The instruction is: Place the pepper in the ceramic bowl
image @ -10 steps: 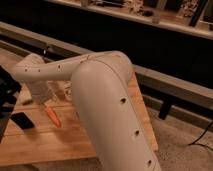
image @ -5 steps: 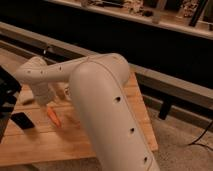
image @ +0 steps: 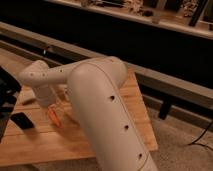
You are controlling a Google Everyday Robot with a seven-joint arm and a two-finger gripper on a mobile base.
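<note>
Since the earlier frames the arm's wrist had crept slightly rightward over the table, while the pepper stayed put. The gripper (image: pixel 52 108) hung low beneath that wrist, near the left of the wooden table (image: pixel 136 102); whether it was parted or closed I cannot tell. The orange pepper (image: pixel 56 118) slanted just below it, resting on the wood. No ceramic bowl showed; the bulky white arm (image: pixel 100 105) hid much. Judged so, the placing remained undone.
</note>
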